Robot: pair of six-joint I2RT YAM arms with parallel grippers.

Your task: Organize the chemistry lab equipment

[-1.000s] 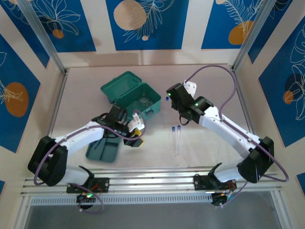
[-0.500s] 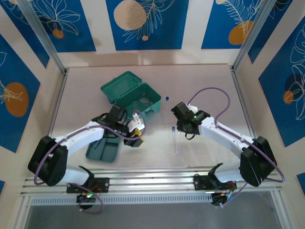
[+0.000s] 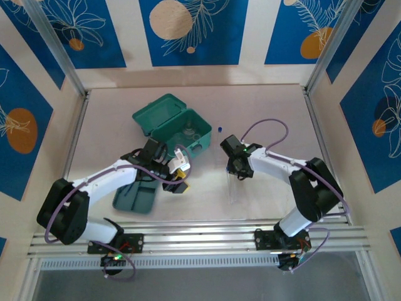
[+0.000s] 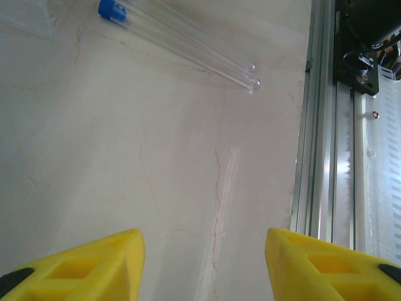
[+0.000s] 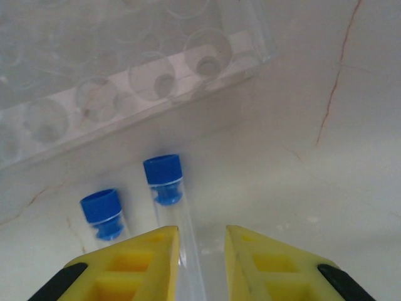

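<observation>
1. your right gripper [image 5: 202, 237] sat low over two blue-capped tubes [image 5: 164, 175] on the table [image 5: 326, 188], jaws nearly closed astride one; you couldn't tell whether it gripped.
2. a clear well rack [image 5: 125, 81] lay just past the caps.
3. your left gripper [image 4: 203, 244] hung open above the table, near the dark-green tray [image 3: 133, 199].

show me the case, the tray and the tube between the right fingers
case [image 3: 161, 116], top view, on its open lid
tray [image 3: 135, 199], top view, on its bare floor
tube [image 5: 177, 213], right wrist view, on the clear body below the blue cap
</observation>
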